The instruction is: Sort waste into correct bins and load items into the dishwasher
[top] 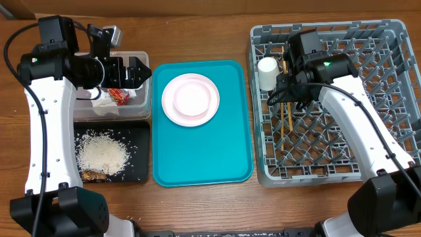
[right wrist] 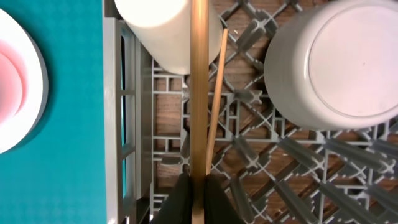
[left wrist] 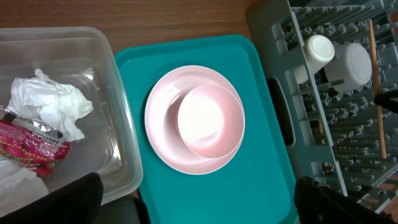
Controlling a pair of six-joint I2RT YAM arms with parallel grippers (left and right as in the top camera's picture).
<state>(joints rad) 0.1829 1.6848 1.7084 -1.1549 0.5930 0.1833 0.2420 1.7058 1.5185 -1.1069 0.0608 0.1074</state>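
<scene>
My left gripper (top: 136, 71) is open and empty, above the right edge of the clear tub (top: 141, 56), which holds crumpled napkins (left wrist: 50, 102) and the red wrapper (left wrist: 31, 146). The pink bowl (top: 192, 97) sits on the pink plate (top: 172, 108) on the teal tray. Rice (top: 102, 155) lies in the black tray (top: 138, 131). My right gripper (right wrist: 199, 186) is shut on a chopstick (right wrist: 199, 93), low over the grey rack (top: 388, 79). A second chopstick (right wrist: 216, 99) lies beside it. The white cup (top: 268, 72) and an upturned white bowl (right wrist: 336, 62) sit in the rack.
The teal serving tray (top: 202, 151) lies between the bins and the rack. Brownish scraps (top: 92, 175) lie at the black tray's front. The rack's upright pegs surround my right gripper. Bare wooden table runs along the far edge.
</scene>
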